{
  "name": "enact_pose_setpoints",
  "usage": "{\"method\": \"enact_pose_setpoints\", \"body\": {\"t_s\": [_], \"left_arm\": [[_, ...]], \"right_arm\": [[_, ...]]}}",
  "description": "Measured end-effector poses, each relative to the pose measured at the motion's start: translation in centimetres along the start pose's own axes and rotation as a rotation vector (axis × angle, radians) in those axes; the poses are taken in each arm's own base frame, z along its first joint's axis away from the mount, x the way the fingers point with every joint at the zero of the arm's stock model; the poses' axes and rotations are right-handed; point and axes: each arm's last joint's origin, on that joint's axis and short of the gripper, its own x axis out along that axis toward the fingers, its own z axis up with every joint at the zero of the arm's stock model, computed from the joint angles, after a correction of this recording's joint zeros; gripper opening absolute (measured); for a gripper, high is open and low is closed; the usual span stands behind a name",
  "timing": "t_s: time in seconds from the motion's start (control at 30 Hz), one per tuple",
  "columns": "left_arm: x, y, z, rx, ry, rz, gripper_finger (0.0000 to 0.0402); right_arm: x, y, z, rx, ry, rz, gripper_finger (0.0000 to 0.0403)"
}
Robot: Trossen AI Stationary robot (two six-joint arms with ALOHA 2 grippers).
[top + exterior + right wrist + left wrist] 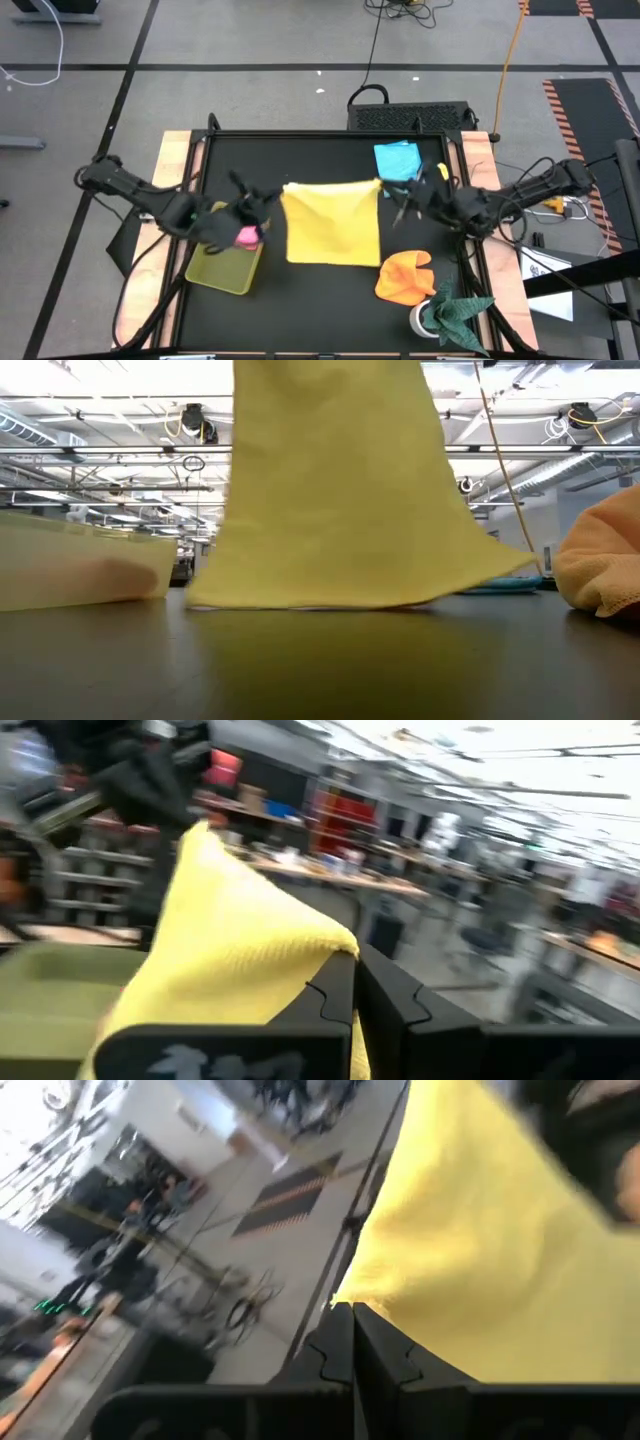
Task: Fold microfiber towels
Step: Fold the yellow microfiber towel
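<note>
Yellow towel [332, 225] hanging over table centre, lower hem touching the top. Judged light, limp, prone to sag; best held at corners. Left gripper [352, 1342] and right gripper [355, 982] clamped shut on its upper corners.

The yellow towel [332, 224] I hold is soft matt cloth with a fine nap (the orange towel [404, 277] looks fuzzier). My desk [300, 160] is matt black, edged in pale wood. The tray [222, 268] is translucent, smooth plastic.
</note>
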Motion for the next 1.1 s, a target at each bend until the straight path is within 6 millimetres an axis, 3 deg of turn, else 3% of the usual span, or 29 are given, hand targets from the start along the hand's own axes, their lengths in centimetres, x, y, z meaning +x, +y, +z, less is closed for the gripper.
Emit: {"method": "enact_pose_setpoints", "body": {"t_s": [0.13,0.27,0.37,0.5,0.6,0.7,0.9,1.0,1.1], "left_arm": [[4.1,1.6,-1.9,0.064,0.098,0.126,0.0002],[6.8,4.7,-2.0,0.112,0.119,0.283,0.0002],[7.2,6.1,-0.8,0.137,0.040,0.336,0.0001],[5.5,6.0,0.4,0.183,-0.069,0.295,0.0001],[4.5,4.0,-0.1,0.222,-0.061,0.162,0.0001],[3.6,1.3,-1.5,0.205,-0.012,-0.063,0.0001],[3.3,-6.7,-6.8,0.122,0.126,-0.482,0.0001],[2.9,-10.8,-9.6,0.101,0.115,-0.594,0.0001],[1.9,-13.9,-12.0,0.102,0.115,-0.664,0.0001]], "right_arm": [[2.0,-2.0,-1.1,-0.031,0.049,-0.135,0.0000],[3.3,-3.9,-1.5,-0.054,0.041,-0.255,0.0000],[3.3,-4.3,-0.6,-0.067,-0.024,-0.289,0.0000],[2.1,-2.8,0.3,-0.102,-0.065,-0.211,0.0000],[1.2,-0.7,-0.3,-0.118,0.001,-0.084,0.0000],[0.2,1.4,-2.1,-0.061,0.152,0.052,0.0000],[-2.0,5.3,-9.1,0.155,0.423,0.374,0.0000],[-2.8,6.7,-12.4,0.268,0.510,0.501,0.0000],[-3.2,8.0,-14.4,0.366,0.557,0.601,0.0000]]}}
